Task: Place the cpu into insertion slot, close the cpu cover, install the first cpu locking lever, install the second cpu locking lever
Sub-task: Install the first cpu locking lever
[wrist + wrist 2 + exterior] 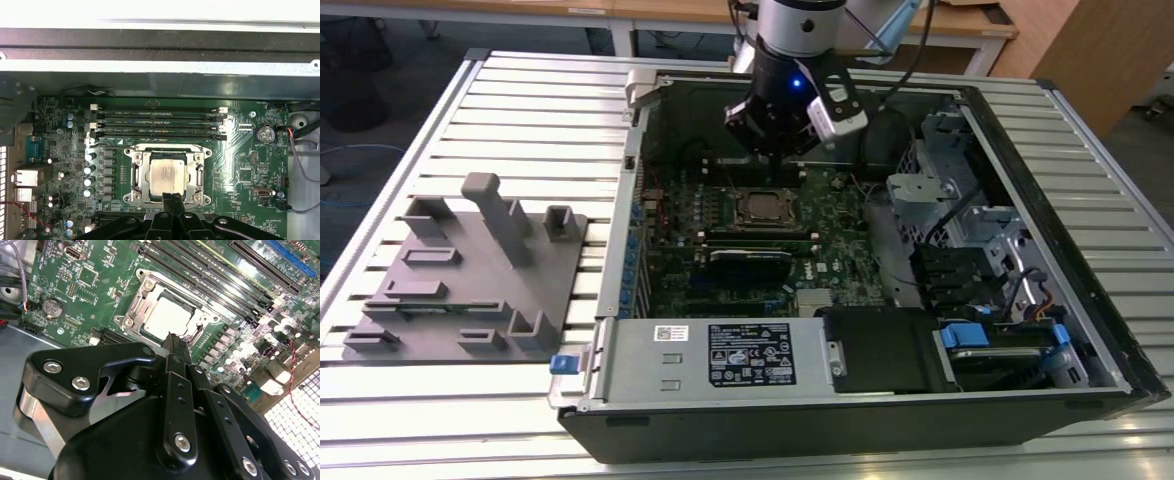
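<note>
Pincer (172, 196) is clenched, fingers pressed together with nothing between them. In both wrist views its tip (173, 340) appears over the edge of the insertion slot (162, 148), but on opposite sides. It's hovering clear above the slot, touching nothing.

The cpu (167, 172) is seated flat in the slot, silver top up. The cpu cover (138, 172) lies down over it, and the chip shows through its window. Lever state isn't clear: thin wire runs along the frame sides, but I can't tell if it's latched.

Exterior view: pincer (781, 152) hangs over the board inside the open computer case (854, 425), just behind the cpu (762, 208). The case lies on the slatted bench (534, 100), with a grey fixture block (467, 290) beside it on the exterior view's left.
</note>
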Controlling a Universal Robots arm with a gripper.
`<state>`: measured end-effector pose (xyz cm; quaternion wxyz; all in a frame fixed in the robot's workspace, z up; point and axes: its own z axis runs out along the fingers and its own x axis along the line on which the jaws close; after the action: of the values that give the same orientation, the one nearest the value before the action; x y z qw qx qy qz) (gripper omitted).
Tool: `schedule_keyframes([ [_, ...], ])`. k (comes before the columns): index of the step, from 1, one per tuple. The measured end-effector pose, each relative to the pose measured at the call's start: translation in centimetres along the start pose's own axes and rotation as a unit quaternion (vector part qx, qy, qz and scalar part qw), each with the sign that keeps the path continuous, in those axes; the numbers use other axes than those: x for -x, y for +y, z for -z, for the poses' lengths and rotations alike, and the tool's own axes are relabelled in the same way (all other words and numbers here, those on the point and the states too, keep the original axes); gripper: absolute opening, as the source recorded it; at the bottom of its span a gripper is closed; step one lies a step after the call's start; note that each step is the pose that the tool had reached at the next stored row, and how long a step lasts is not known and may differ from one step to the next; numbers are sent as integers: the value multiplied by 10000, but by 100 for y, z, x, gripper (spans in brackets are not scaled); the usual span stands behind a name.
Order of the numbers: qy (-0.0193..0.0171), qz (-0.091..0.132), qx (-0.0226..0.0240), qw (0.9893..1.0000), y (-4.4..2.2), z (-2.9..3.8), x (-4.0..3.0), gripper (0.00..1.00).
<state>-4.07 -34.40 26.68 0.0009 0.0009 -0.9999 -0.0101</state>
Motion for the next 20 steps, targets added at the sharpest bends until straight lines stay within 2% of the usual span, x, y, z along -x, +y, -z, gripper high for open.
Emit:
schedule_keyframes([
  [20,0,0,0,10000,2,82,0,10],
])
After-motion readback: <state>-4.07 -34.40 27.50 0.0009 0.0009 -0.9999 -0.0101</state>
